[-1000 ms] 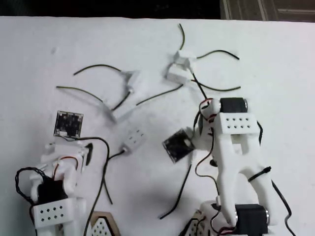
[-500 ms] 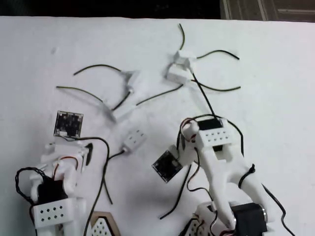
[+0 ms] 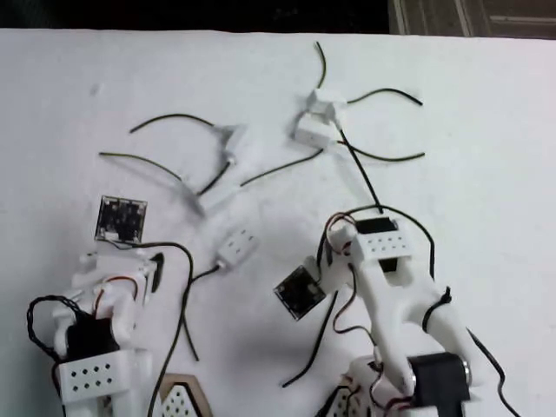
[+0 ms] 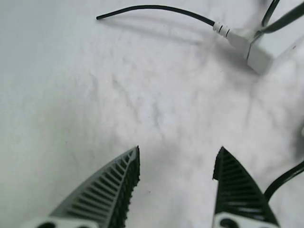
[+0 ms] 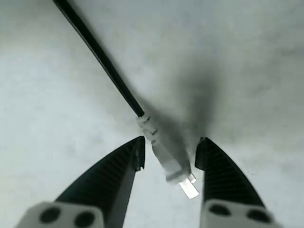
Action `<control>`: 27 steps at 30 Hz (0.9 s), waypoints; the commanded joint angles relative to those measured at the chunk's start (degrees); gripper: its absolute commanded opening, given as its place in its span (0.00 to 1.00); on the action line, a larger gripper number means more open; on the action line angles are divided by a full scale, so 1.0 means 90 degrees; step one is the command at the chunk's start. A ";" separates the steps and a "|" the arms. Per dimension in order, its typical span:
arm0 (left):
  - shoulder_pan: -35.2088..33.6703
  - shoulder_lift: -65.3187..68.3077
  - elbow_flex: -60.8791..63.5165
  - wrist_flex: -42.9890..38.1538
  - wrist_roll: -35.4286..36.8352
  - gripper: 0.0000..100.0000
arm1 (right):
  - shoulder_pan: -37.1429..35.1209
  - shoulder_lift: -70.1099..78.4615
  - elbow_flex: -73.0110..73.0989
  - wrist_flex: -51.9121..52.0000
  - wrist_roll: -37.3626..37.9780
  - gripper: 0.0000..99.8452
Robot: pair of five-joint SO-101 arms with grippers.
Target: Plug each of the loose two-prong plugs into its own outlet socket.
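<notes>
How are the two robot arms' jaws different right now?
The left arm has its jaws over bare table; the right arm has its jaws either side of a loose plug. The left arm is folded near its base; the right arm is stretched farther out. Both jaws are open, gripping nothing.

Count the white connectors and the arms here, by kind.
Connectors: 6. Five lie on the table, and one sits at the right gripper.
Arms: 2
Total: 8
</notes>
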 commanded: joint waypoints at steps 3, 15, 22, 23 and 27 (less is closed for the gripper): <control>-0.0054 -0.0073 -0.0020 -0.0020 0.0039 0.26 | 0.0259 0.0288 -0.0078 -0.0396 0.0029 0.17; -0.0054 -0.0073 -0.0020 -0.0020 0.0039 0.26 | 0.0259 0.0278 -0.0078 -0.0308 -0.0654 0.02; -0.0054 -0.0073 -0.0020 -0.0020 0.0039 0.26 | 0.0269 0.0278 -0.0508 -0.0308 -0.2657 0.02; -0.0054 -0.0073 -0.0020 -0.0020 0.0039 0.26 | 0.0269 0.0278 -0.0615 -0.0308 -0.3106 0.02; -0.0054 -0.0073 -0.0020 -0.0020 0.0039 0.26 | 0.0220 0.0337 -0.0860 -0.0308 -0.4659 0.02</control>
